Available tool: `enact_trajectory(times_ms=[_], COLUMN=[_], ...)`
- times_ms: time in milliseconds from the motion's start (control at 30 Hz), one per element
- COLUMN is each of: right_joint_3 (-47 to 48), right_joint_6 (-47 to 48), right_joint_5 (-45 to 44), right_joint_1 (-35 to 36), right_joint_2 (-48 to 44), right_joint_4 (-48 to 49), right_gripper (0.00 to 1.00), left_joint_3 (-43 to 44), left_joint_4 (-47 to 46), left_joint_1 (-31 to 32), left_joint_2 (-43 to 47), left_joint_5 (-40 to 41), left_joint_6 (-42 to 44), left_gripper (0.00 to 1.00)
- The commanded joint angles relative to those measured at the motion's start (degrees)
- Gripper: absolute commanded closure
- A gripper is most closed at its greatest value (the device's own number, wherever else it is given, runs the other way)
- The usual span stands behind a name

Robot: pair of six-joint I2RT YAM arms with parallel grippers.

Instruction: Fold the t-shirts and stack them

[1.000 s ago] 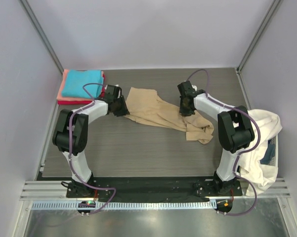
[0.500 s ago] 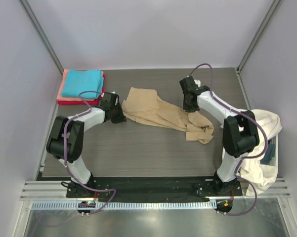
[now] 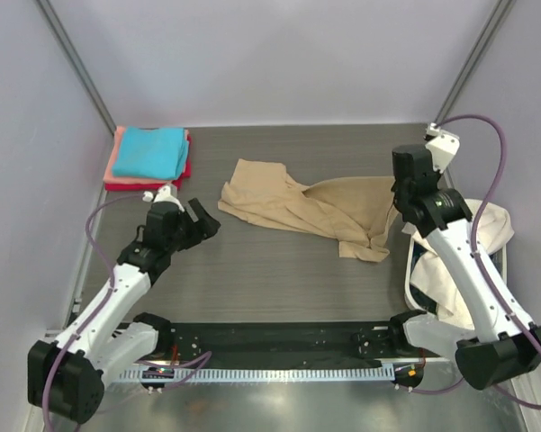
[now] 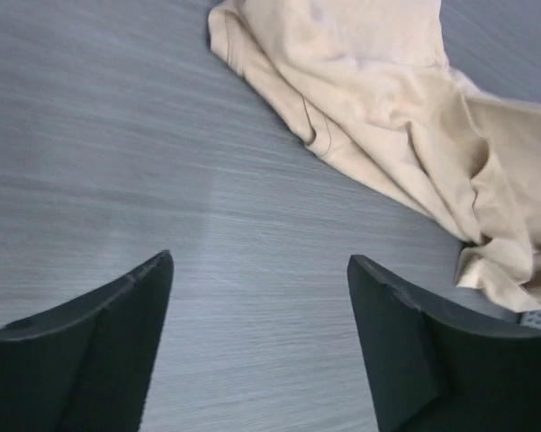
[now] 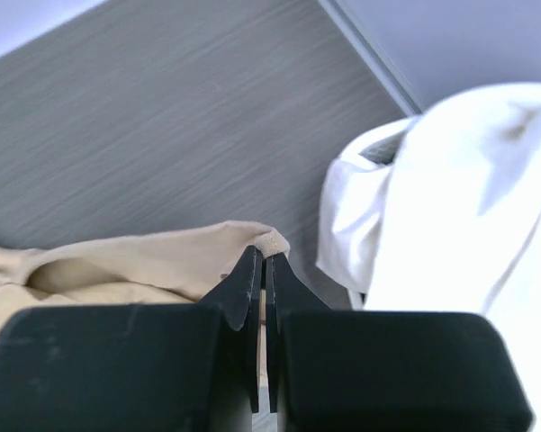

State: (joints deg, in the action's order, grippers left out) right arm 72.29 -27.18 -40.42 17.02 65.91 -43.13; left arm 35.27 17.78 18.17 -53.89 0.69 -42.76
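**A:** What worries us most at the right hand (image 5: 263, 261)?

**B:** The bite is small. Its jaws are clenched on just a corner of the tan t-shirt (image 5: 135, 265), right at the tips. We judge a firm pull could slide the cloth out.

**A:** And the left hand (image 4: 261, 259)?

**B:** Released, jaws spread wide, grasping nothing and touching nothing. It hangs over bare table (image 4: 117, 135), apart from the shirt's near edge. So nothing pins that side, and we think a one-handed tug would drag the whole garment instead of spreading it.

**A:** How does the shirt lie?

**B:** Crumpled across the middle of the table and bunched in folds, with one corner drawn out toward the right hand.

**A:** Could anything beside it snag?

**B:** The cream-white t-shirts (image 3: 464, 270) spill over the basket (image 3: 408, 279), just beside the right hand. If we carry the corner that way, the two could tangle.

**A:** And the stack?

**B:** The turquoise t-shirt (image 3: 148, 150) tops the folded pile at the far left corner, well apart from all this. We see no risk there.
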Motion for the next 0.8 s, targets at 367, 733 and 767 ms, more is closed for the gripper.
enact_trajectory(times_ms=[367,733,767], right_joint_3=[-4.9,-4.4,-4.3], right_joint_6=[-1.5,-0.4,-0.4], right_joint_5=[9.3,12.6,12.7], right_joint_1=[-4.0,-3.9,-3.9], right_joint_2=[4.2,5.1,5.1], right_joint_4=[6.0,7.3,7.4], right_gripper=[0.99,0.99,0.99], left_joint_3=[38.0,89.7,91.0], left_joint_4=[-9.4,13.8,14.3], left_joint_1=[0.4,-0.9,-0.9], left_joint_2=[-46.6,-85.4,-86.5], left_joint_5=[-0.4,3.6,3.9], left_joint_6=[8.9,16.9,16.9], left_gripper=[0.07,0.24,0.26])
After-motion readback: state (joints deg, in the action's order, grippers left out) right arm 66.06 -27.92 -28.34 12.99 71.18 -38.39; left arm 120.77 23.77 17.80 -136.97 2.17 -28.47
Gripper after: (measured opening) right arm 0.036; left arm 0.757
